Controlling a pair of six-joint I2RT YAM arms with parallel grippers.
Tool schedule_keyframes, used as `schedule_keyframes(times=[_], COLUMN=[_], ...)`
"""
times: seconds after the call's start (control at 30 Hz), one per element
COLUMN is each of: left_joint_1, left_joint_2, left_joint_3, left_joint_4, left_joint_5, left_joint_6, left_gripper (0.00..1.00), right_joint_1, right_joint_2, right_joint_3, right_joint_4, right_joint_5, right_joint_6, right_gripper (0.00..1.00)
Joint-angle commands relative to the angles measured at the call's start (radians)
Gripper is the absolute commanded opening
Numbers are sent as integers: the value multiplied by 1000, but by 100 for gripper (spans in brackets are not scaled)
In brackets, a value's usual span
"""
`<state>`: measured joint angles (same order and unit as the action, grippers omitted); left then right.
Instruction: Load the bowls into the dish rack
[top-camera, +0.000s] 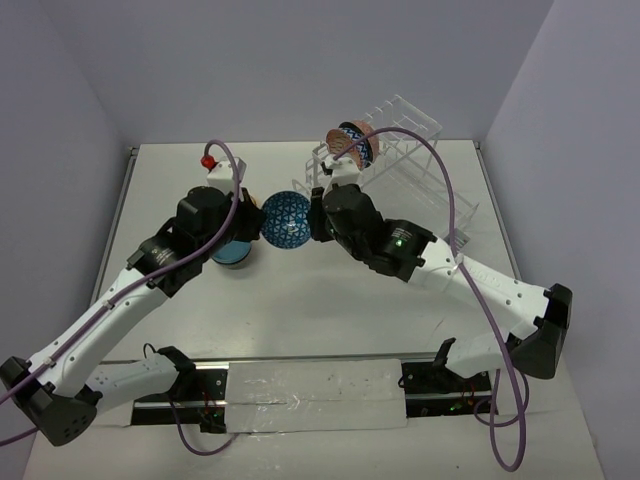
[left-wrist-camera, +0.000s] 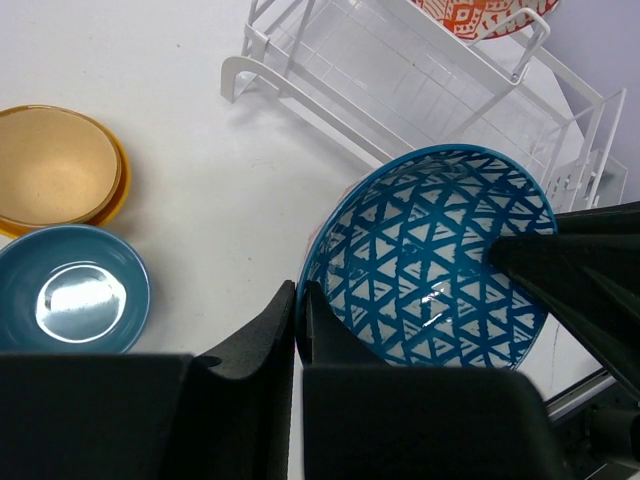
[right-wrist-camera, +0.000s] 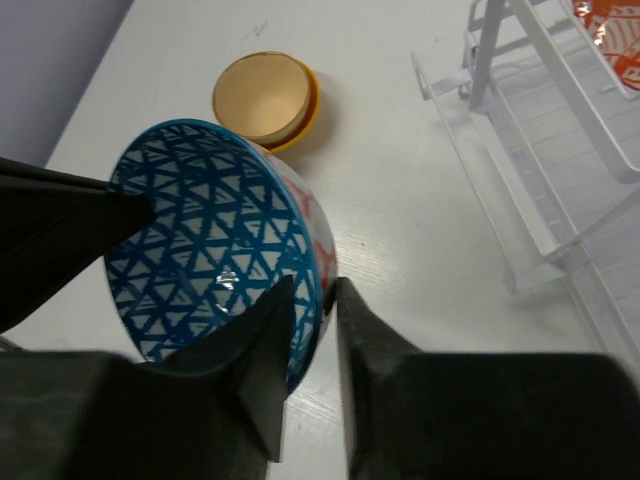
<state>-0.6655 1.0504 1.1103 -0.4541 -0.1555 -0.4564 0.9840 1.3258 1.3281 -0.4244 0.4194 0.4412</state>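
Observation:
A bowl with a blue triangle pattern (top-camera: 288, 220) (left-wrist-camera: 430, 260) (right-wrist-camera: 210, 250) hangs above the table between both arms. My left gripper (top-camera: 256, 222) (left-wrist-camera: 300, 300) is shut on its left rim. At the opposite rim my right gripper (top-camera: 316, 222) (right-wrist-camera: 315, 295) has one finger inside and one outside. Its jaws are narrowed, with a slim gap showing inside the rim. The white wire dish rack (top-camera: 410, 160) (left-wrist-camera: 400, 80) (right-wrist-camera: 540, 170) stands at the back right. An orange-red patterned bowl (top-camera: 352, 143) (left-wrist-camera: 470, 15) (right-wrist-camera: 612, 30) stands in its top.
A plain blue bowl (top-camera: 232, 252) (left-wrist-camera: 70, 290) sits on the table under my left arm. Beside it, a tan bowl nests in an orange-yellow one (left-wrist-camera: 55, 165) (right-wrist-camera: 265, 97). White walls close in the table's left, back and right sides.

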Motion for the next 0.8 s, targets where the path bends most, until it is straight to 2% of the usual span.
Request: schedule_keyframes(times=[0.0, 0.2, 0.27, 0.3, 0.33, 0.4, 0.43, 0.5, 0.53, 0.63, 0.73, 0.77], left_joint_1=[-16, -25, -25, -25, -25, -25, -23, -23, -23, -22, -2, 10], left_joint_2=[-41, -55, -58, -59, -62, -72, -76, -84, -86, -79, -76, -75], left_joint_3=[11, 19, 22, 22, 22, 19, 22, 25, 26, 40, 40, 36], left_joint_4=[69, 71, 68, 69, 72, 78, 78, 77, 72, 43, 31, 40], left_joint_5=[28, 48, 54, 66, 71, 79, 77, 73, 51, -22, -45, 0], left_joint_6=[5, 7, 9, 9, 9, 4, 1, -11, -18, -51, -57, -51], left_gripper=[0, 0, 5, 10, 24, 42, 61, 75, 85, 98, 99, 99], right_joint_1=[10, 10, 12, 12, 12, 13, 13, 13, 12, 13, 8, 5], right_joint_2=[12, 27, 29, 29, 29, 24, 21, 4, -2, -37, -77, -94], right_joint_3=[57, 83, 94, 97, 105, 115, 121, 126, 122, 115, 125, 135], right_joint_4=[-2, -33, -46, -51, -60, -77, -94, -108, -115, -149, -181, -188], right_joint_5=[44, 68, 81, 91, 97, 126, 139, 176, 188, 266, 353, 367], right_joint_6=[16, 13, 7, 2, -1, -15, -19, -41, -50, -94, -165, -214], right_gripper=[26, 2, 0, 0, 0, 0, 0, 0, 0, 0, 0, 0])
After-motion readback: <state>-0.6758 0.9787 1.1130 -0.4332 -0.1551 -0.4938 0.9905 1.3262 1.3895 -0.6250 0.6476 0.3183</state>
